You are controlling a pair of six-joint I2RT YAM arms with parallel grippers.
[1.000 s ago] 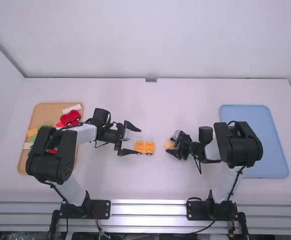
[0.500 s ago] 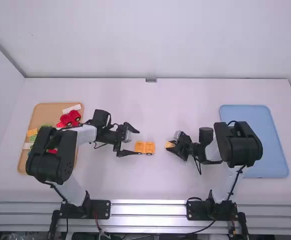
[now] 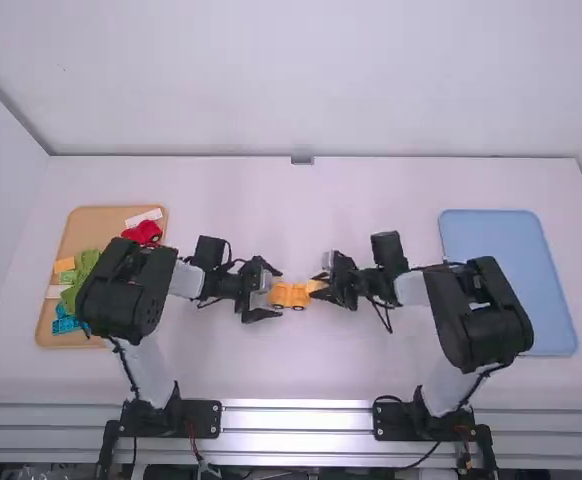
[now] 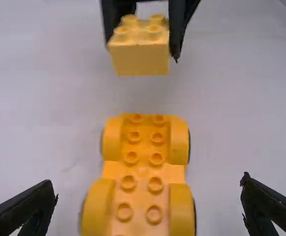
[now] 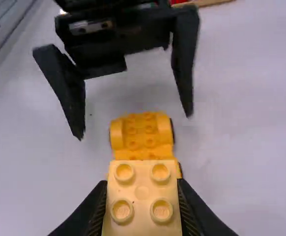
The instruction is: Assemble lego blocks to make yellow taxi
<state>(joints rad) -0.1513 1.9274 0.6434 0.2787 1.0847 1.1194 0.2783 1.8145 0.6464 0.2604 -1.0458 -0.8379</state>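
Note:
The orange-yellow wheeled chassis point(image 3: 289, 295) lies studs up at mid-table, its wheels at the sides. My left gripper point(image 3: 271, 294) is at its left end; in the left wrist view my left gripper point(image 4: 148, 196) stands open, one finger either side of the chassis point(image 4: 143, 172), with gaps. My right gripper point(image 3: 321, 284) is at the chassis's right end. In the right wrist view my right gripper point(image 5: 143, 196) is shut on a light yellow block point(image 5: 142, 196) with four studs on top. That block point(image 4: 142, 56) appears past the chassis's far end in the left wrist view.
At the left, a tan tray point(image 3: 101, 222) holds a red wheeled piece point(image 3: 143, 232), green pieces point(image 3: 83, 275), blue pieces point(image 3: 66, 322) and light blocks. A blue tray point(image 3: 491, 225) lies at the right, beside the right arm.
My left gripper has moved down towards the table at the chassis. My right gripper has moved left and up with the yellow block, close to the chassis.

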